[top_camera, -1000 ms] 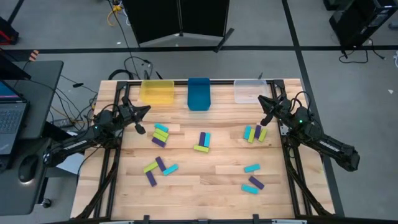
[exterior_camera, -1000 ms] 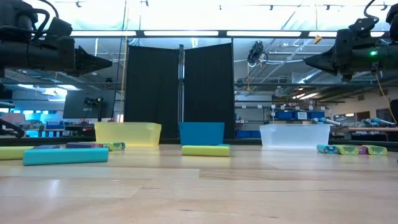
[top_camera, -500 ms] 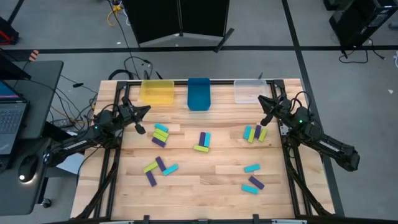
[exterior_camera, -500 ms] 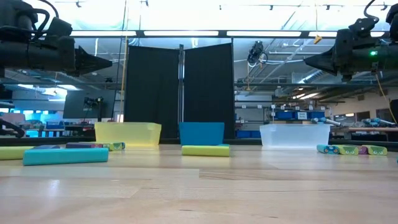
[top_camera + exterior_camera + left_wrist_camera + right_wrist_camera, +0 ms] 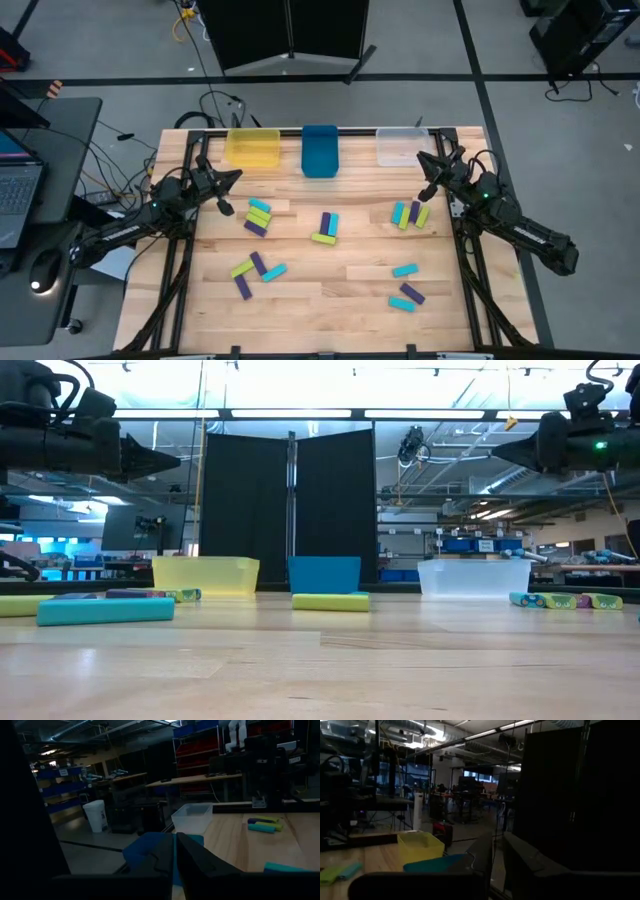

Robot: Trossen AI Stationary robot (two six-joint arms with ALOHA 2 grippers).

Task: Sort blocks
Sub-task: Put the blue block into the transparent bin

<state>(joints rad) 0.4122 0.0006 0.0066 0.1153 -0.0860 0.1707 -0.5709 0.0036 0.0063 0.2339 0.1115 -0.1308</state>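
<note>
The blocks (image 5: 325,228) lay scattered on the bench (image 5: 330,300), none yet in a bin: one cluster toward the left edge, one at the middle, one by the right edge below the clear bin (image 5: 400,146), and two more groups nearer the front edge. The yellow bin (image 5: 252,147), blue bin (image 5: 319,150) and clear bin stood in a row along the far edge.

The left hand (image 5: 232,176) hung above the bench near the left edge, just in front of the yellow bin, its fingers pressed together on nothing. It had not moved over the last second. The right hand (image 5: 426,160) hung near the right edge beside the clear bin, fingers close together with a thin gap, holding nothing. Compared with a moment before, it had lifted slightly, seen in the low view as a small rise.

Judged from this, sorting had not begun; the right arm's small shift suggested it was setting off first
</note>
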